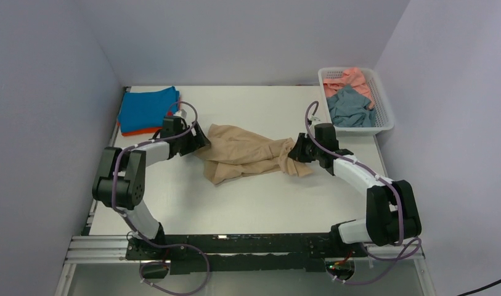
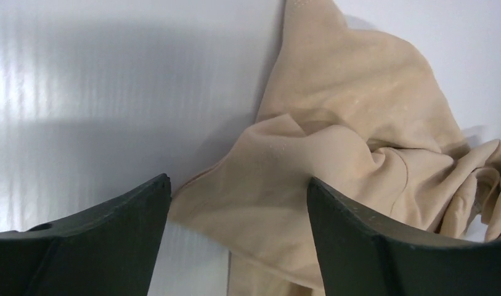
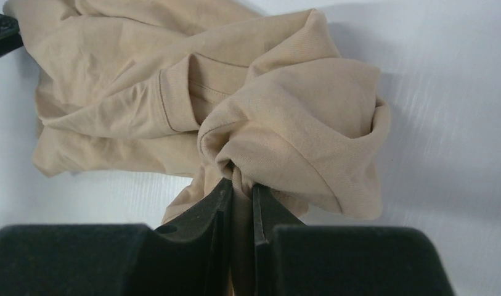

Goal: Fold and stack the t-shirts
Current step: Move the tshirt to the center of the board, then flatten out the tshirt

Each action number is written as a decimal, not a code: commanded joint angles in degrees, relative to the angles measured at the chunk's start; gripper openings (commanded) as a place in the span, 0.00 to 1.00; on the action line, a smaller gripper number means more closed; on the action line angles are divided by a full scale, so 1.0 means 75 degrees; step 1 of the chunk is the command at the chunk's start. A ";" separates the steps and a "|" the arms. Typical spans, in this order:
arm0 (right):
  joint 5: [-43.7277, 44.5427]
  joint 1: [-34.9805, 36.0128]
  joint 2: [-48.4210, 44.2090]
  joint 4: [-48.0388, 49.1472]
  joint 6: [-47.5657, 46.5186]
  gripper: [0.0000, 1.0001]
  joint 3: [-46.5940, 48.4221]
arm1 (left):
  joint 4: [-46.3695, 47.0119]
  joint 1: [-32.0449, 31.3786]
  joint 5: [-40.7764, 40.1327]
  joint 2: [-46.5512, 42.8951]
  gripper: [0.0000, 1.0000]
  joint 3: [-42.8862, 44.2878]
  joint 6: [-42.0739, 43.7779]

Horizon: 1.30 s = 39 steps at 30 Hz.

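Observation:
A crumpled tan-beige t-shirt (image 1: 244, 154) lies in the middle of the table. My left gripper (image 1: 198, 140) is open at the shirt's left edge, its fingers either side of a cloth corner (image 2: 248, 203). My right gripper (image 1: 292, 151) is shut on a bunched fold of the same tan-beige shirt (image 3: 285, 123) at its right end. A folded bright blue t-shirt (image 1: 146, 108) lies on an orange one (image 1: 137, 131) at the back left. A salmon pink t-shirt (image 1: 352, 77) and a dusty grey-blue t-shirt (image 1: 349, 108) lie in the basket.
The white lattice basket (image 1: 386, 114) stands at the back right corner of the table. Grey walls close in the left, back and right sides. The table's near edge carries the black arm bases (image 1: 235, 246).

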 commanded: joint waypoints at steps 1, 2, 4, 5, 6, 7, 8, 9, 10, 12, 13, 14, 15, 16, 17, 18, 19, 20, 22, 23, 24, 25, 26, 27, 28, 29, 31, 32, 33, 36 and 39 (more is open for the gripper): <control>-0.0107 0.0005 0.0119 0.0338 -0.0131 0.00 0.0293 | 0.0973 -0.0001 0.0811 0.0484 0.81 0.0345 0.0326; -0.0115 -0.0004 0.0150 0.0324 -0.0126 0.00 0.0304 | 0.1060 0.0000 0.0749 0.0573 0.79 0.0371 0.0315; -0.0116 0.0002 0.0195 0.0271 -0.0147 0.00 0.0338 | 0.1057 -0.0001 0.0708 0.0758 0.74 0.0530 0.0334; -0.0116 0.0003 0.0202 0.0247 -0.0156 0.00 0.0340 | 0.1056 -0.0001 0.0755 0.0834 0.69 0.0606 0.0344; -0.0096 0.0002 0.0203 0.0232 -0.0170 0.00 0.0344 | 0.1055 -0.0001 0.0805 0.0866 0.62 0.0667 0.0355; -0.0057 -0.0002 0.0193 0.0222 -0.0172 0.00 0.0350 | 0.1077 -0.0001 0.0858 0.0882 0.54 0.0718 0.0361; -0.0031 0.0001 0.0180 0.0203 -0.0178 0.00 0.0355 | 0.1098 -0.0001 0.0865 0.0870 0.45 0.0726 0.0363; -0.0025 0.0002 0.0168 0.0189 -0.0183 0.00 0.0363 | 0.1127 -0.0001 0.0880 0.0821 0.35 0.0719 0.0381; -0.0020 0.0002 0.0155 0.0186 -0.0192 0.00 0.0364 | 0.1171 -0.0001 0.0904 0.0759 0.22 0.0682 0.0413; 0.0014 0.0002 0.0110 0.0129 -0.0198 0.00 0.0401 | 0.0989 -0.0001 0.0792 0.0542 0.00 0.0685 0.0398; 0.0060 0.0002 0.0092 0.0083 -0.0210 0.00 0.0432 | 0.0779 -0.0017 0.0651 0.0388 0.00 0.0703 0.0407; 0.0114 0.0002 0.0059 0.0038 -0.0208 0.00 0.0469 | 0.0587 -0.0039 0.0437 0.0170 0.00 0.0705 0.0414; 0.0168 -0.0001 0.0011 0.0001 -0.0197 0.00 0.0520 | 0.0339 -0.0075 0.0162 -0.0083 0.00 0.0707 0.0462; 0.0192 -0.0001 -0.0055 -0.0052 -0.0202 0.00 0.0579 | 0.0053 -0.0132 -0.0094 -0.0334 0.00 0.0728 0.0516; 0.0205 0.0001 -0.0146 -0.0074 -0.0215 0.00 0.0669 | -0.0157 -0.0191 -0.0343 -0.0758 0.00 0.0732 0.0588; 0.0239 -0.0003 -0.0254 -0.0130 -0.0217 0.00 0.0751 | -0.0354 -0.0252 -0.0589 -0.1103 0.00 0.0738 0.0624; 0.0293 0.0001 -0.0398 -0.0201 -0.0222 0.00 0.0837 | -0.0638 -0.0307 -0.0764 -0.1452 0.00 0.0749 0.0671; 0.0335 0.0002 -0.0565 -0.0266 -0.0254 0.00 0.0957 | -0.0778 -0.0387 -0.0919 -0.1852 0.00 0.0741 0.0723; 0.0448 0.0001 -0.0963 -0.0436 -0.0287 0.00 0.1242 | -0.1031 -0.0523 -0.1281 -0.2606 0.00 0.0786 0.0762; 0.0466 0.0003 -0.1197 -0.0500 -0.0299 0.00 0.1392 | -0.1110 -0.0557 -0.1383 -0.3001 0.00 0.0821 0.0771; 0.0469 0.0015 -0.1428 -0.0570 -0.0301 0.00 0.1542 | -0.1178 -0.0573 -0.1465 -0.3378 0.00 0.0875 0.0747; 0.0438 0.0012 -0.1678 -0.0608 -0.0307 0.00 0.1711 | -0.1256 -0.0575 -0.1521 -0.3774 0.00 0.0942 0.0728; 0.0346 0.0019 -0.1925 -0.0645 -0.0309 0.00 0.1911 | -0.1258 -0.0586 -0.1571 -0.4146 0.00 0.1050 0.0750; 0.0282 0.0025 -0.2181 -0.0727 -0.0315 0.00 0.2144 | -0.1248 -0.0587 -0.1592 -0.4494 0.00 0.1177 0.0771; 0.0203 0.0027 -0.2369 -0.0821 -0.0332 0.00 0.2449 | -0.1361 -0.0586 -0.1595 -0.4804 0.00 0.1358 0.0788; 0.0069 0.0040 -0.2531 -0.0909 -0.0353 0.00 0.2737 | -0.1464 -0.0587 -0.1595 -0.5087 0.00 0.1608 0.0828; -0.0216 0.0055 -0.2799 -0.1014 -0.0374 0.00 0.3349 | -0.1671 -0.0587 -0.1595 -0.5558 0.00 0.2157 0.0939; -0.0323 0.0064 -0.2907 -0.1046 -0.0351 0.00 0.3645 | -0.1804 -0.0587 -0.1713 -0.5728 0.00 0.2488 0.0988; -0.0438 0.0061 -0.2987 -0.1110 -0.0344 0.00 0.3949 | -0.1978 -0.0587 -0.1874 -0.5858 0.00 0.2804 0.1027; -0.0824 0.0057 -0.3008 -0.1524 -0.0463 0.00 0.5093 | -0.2483 -0.0587 -0.2031 -0.6058 0.00 0.3867 0.1275; -0.0871 0.0059 -0.2920 -0.1804 -0.0608 0.00 0.5864 | -0.2722 -0.0587 -0.2073 -0.6045 0.00 0.4670 0.1473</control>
